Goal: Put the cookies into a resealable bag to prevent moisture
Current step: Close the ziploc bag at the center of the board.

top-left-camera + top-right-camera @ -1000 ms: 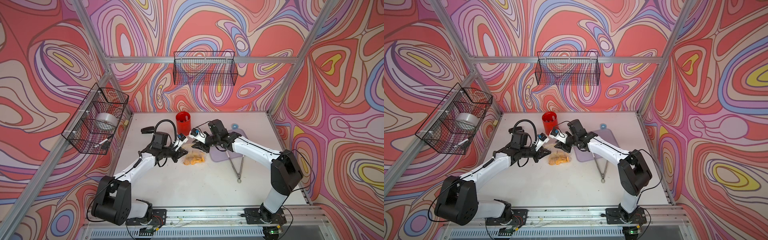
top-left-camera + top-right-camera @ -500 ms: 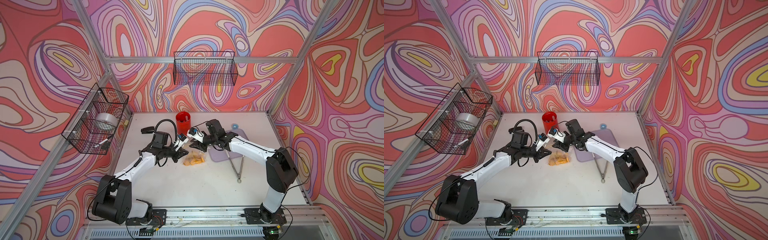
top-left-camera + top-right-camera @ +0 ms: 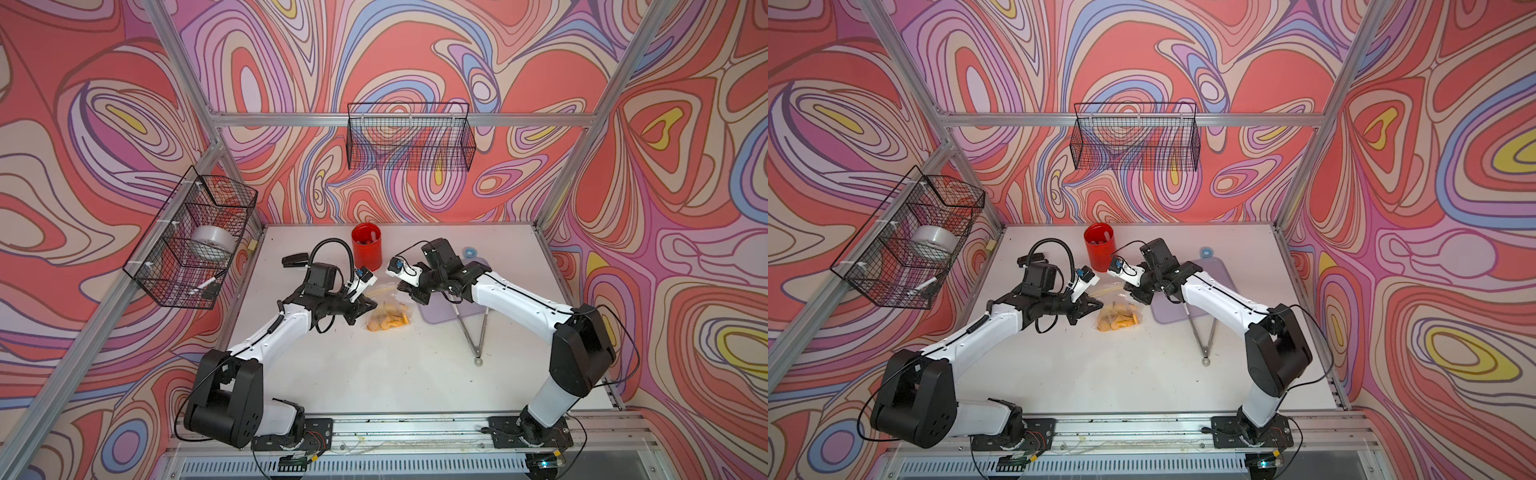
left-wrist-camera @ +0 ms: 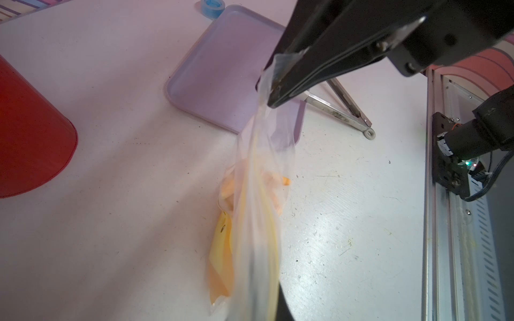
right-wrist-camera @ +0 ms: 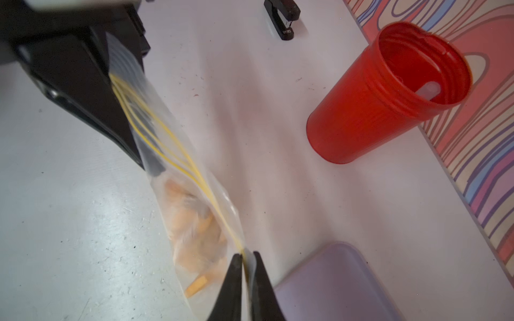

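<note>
In both top views the resealable bag (image 3: 389, 306) is seen strung between the two arms near the middle of the white table (image 3: 374, 374), just beside the lilac tray (image 3: 446, 315). One end of its top edge is clamped by the left gripper (image 3: 371, 306) and the other end by the right gripper (image 3: 410, 296); each pair of jaws is pressed together on the plastic. The cookies (image 3: 388, 322) are gathered in the sagging lower part of the bag, low over the table. Whether that part rests on the surface cannot be told. Metal tongs (image 3: 473, 332) are laid partly across the tray, and a red cup (image 3: 366, 247) is stood behind the bag.

In the left wrist view the bag (image 4: 258, 222) is shown stretched up to the right gripper (image 4: 274, 83), whose fingers are closed on a corner of the film. Orange cookies (image 4: 228, 189) are made out, blurred, through the plastic.

In the right wrist view the right gripper (image 5: 244, 275) is seen pinched on the yellow-lined zip edge. The far end is held in the black left gripper (image 5: 125, 111). The cookies (image 5: 194, 230) are heaped inside, under the zip line.
</note>
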Robot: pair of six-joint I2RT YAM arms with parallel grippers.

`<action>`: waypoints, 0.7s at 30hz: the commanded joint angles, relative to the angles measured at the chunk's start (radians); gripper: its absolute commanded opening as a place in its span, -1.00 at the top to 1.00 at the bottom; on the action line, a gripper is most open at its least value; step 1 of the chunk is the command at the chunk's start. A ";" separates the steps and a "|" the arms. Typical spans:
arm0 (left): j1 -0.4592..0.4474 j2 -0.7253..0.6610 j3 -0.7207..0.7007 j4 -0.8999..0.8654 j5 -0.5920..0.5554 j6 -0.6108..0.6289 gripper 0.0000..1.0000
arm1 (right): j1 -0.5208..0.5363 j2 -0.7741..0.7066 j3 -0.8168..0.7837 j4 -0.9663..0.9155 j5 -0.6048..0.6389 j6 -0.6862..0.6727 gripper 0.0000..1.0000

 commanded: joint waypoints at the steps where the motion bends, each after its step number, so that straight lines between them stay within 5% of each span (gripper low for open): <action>1: 0.006 -0.004 0.005 0.040 0.028 -0.004 1.00 | -0.030 -0.038 -0.011 -0.063 -0.015 -0.020 1.00; 2: 0.008 -0.009 0.003 0.050 0.030 -0.011 1.00 | -0.038 -0.042 -0.010 -0.065 -0.035 -0.022 1.00; 3: 0.007 -0.011 0.000 0.064 0.029 -0.023 0.69 | -0.043 -0.046 -0.009 -0.068 -0.053 -0.022 1.00; 4: 0.007 -0.015 -0.004 0.076 0.030 -0.031 0.28 | -0.045 -0.046 -0.008 -0.070 -0.063 -0.023 1.00; 6: 0.007 -0.029 -0.029 0.135 0.041 -0.051 -0.97 | -0.047 -0.042 -0.005 -0.075 -0.078 -0.026 1.00; 17: -0.049 0.043 0.018 0.274 0.090 -0.092 -0.98 | -0.048 -0.006 0.029 -0.105 -0.122 -0.045 1.00; 21: -0.055 0.105 0.036 0.358 0.120 -0.135 -0.78 | -0.048 -0.005 0.030 -0.111 -0.127 -0.046 1.00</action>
